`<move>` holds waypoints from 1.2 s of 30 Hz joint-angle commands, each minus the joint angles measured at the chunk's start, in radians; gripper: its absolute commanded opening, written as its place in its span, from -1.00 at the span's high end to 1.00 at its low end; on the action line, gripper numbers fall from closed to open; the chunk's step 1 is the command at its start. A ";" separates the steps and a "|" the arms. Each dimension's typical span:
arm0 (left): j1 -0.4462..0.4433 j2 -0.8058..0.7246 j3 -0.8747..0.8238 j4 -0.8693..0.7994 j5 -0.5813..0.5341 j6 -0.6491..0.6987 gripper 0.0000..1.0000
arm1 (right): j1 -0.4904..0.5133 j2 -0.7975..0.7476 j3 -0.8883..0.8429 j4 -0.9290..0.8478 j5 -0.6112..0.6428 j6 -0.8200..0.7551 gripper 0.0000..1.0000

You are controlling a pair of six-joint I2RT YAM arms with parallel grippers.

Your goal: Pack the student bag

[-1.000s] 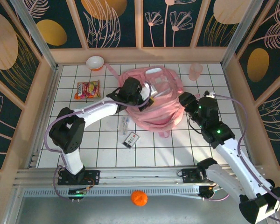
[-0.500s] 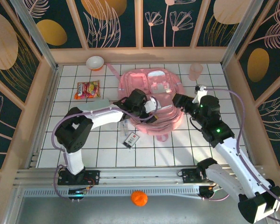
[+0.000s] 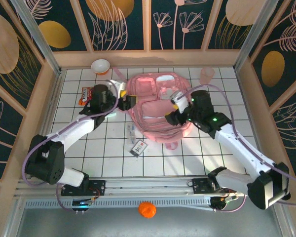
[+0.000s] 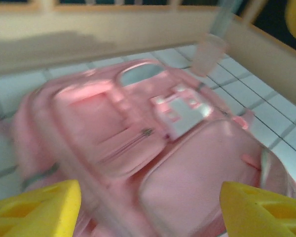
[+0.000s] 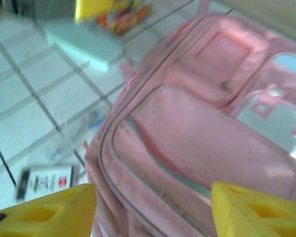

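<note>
The pink bag [image 3: 155, 111] lay flat toward the back of the tiled worktop [image 3: 187, 153], pockets facing up, which I took to be so its zips could be reached from above; the left end effector [image 4: 150, 202] hung at its left edge and the right end effector [image 5: 150, 200] over its right side, each with fingers spread wide and nothing between them, as if flanking the bag to take hold; a small card [image 3: 139, 147] and a snack packet [image 3: 86, 94] lay close by, seemingly waiting to go in.
</note>
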 commanded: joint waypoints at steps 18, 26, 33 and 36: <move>0.056 -0.158 -0.258 0.131 -0.026 -0.266 -0.40 | 0.276 0.369 -0.033 -0.015 0.291 -0.511 -0.40; 0.056 -0.139 -0.253 0.136 -0.018 -0.267 -0.40 | 0.268 0.432 -0.078 0.112 0.342 -0.454 0.00; 0.056 -0.132 -0.252 0.143 0.046 -0.205 -0.46 | 0.263 0.341 0.025 -0.033 0.296 -0.447 1.00; 0.055 -0.144 -0.261 0.195 0.122 -0.189 -0.51 | 0.217 0.242 0.095 -0.118 0.176 -0.465 1.00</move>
